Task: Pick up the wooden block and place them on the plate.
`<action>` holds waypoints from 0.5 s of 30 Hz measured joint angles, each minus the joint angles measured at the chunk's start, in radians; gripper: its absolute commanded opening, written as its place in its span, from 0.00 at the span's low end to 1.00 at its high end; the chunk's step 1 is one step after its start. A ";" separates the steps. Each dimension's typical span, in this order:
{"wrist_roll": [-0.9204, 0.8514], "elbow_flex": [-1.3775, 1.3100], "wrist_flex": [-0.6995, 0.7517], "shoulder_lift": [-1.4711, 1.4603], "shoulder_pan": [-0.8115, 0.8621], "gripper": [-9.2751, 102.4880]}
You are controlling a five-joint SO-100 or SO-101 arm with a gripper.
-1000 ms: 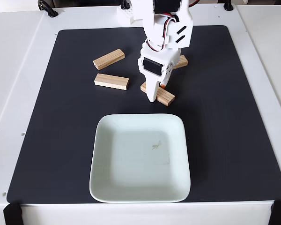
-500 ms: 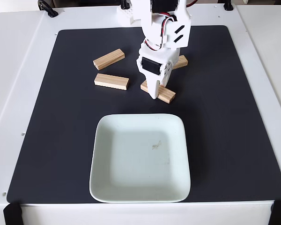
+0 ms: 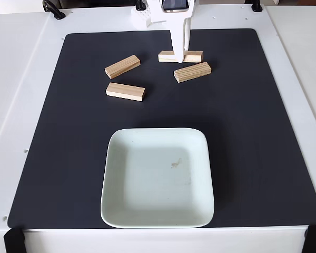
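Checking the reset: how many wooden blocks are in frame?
4, three on the black mat beyond the plate and one held up: upper-left, below it, between the fingers, right of centre.

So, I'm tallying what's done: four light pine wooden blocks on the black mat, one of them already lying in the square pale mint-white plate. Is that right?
Not quite. The fixed view shows the square pale mint-white plate holding no block, only a faint smudge at its centre. Three light pine wooden blocks lie on the black mat beyond it: two at the left, one near the white gripper, which holds the fourth up.
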 measured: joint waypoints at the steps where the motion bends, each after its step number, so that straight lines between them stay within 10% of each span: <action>1: -0.051 0.035 -0.049 0.054 0.012 0.08; 15: -0.397 -0.061 -0.574 0.133 0.063 0.08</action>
